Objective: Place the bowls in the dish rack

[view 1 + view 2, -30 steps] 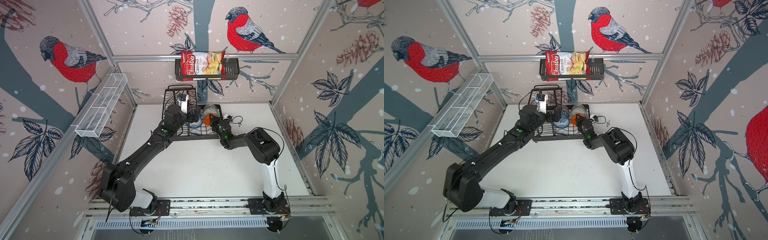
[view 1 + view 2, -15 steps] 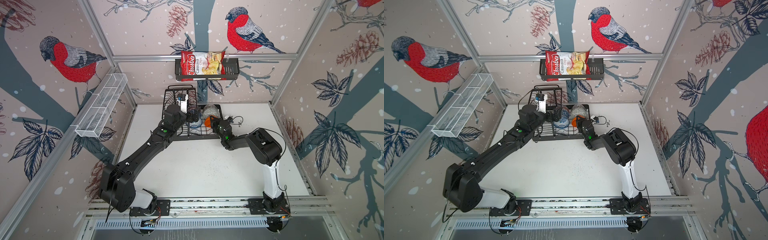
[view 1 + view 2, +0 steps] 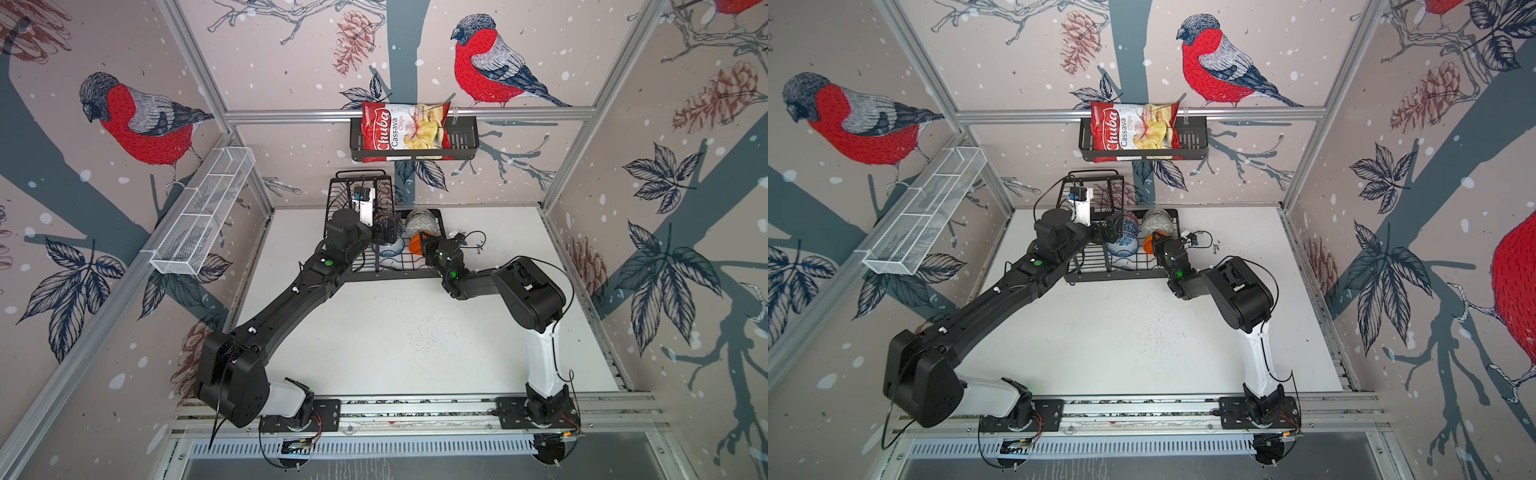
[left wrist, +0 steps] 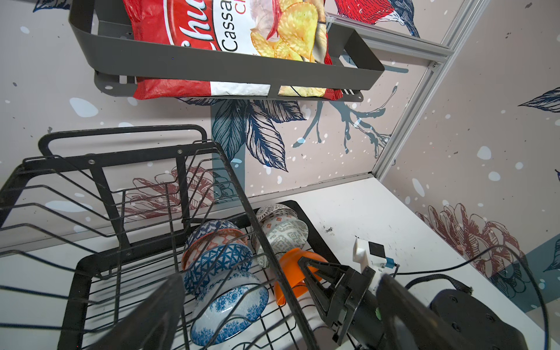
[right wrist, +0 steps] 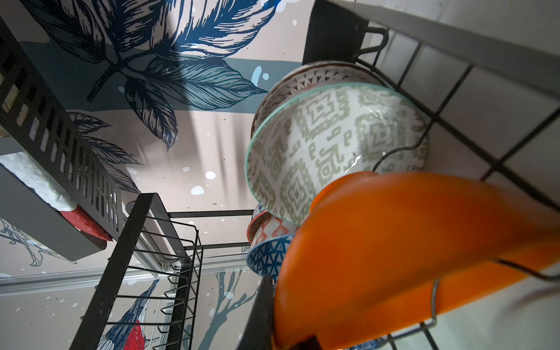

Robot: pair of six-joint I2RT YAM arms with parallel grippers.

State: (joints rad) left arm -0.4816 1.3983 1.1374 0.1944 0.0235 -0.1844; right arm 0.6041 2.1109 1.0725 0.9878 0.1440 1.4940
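The black dish rack (image 3: 390, 275) (image 3: 1117, 275) stands at the back of the table. Several bowls stand on edge in its base: salmon (image 4: 212, 239), blue geometric (image 4: 218, 260), blue-white floral (image 4: 230, 306) (image 3: 392, 248), grey-green (image 4: 285, 236) (image 5: 318, 145) and a white one with a dark pattern (image 4: 272, 209). The orange bowl (image 3: 414, 243) (image 3: 1148, 244) (image 4: 291, 272) (image 5: 394, 242) leans among the rack wires beside the grey-green one. My right gripper (image 3: 424, 243) (image 4: 303, 263) (image 5: 281, 330) is shut on its rim. My left gripper (image 3: 388, 230) (image 3: 1115, 228) (image 4: 280, 278) hovers open over the floral bowl, holding nothing.
The rack's raised basket tier (image 3: 361, 183) rises just behind my left wrist. A black slatted basket with a chips bag (image 3: 405, 133) hangs on the back wall. A white mesh tray (image 3: 203, 212) runs along the left wall. The white table (image 3: 395, 332) stretches in front of the rack.
The right arm's elbow has barely moved while the orange bowl stays in place in the rack. The left arm has not moved.
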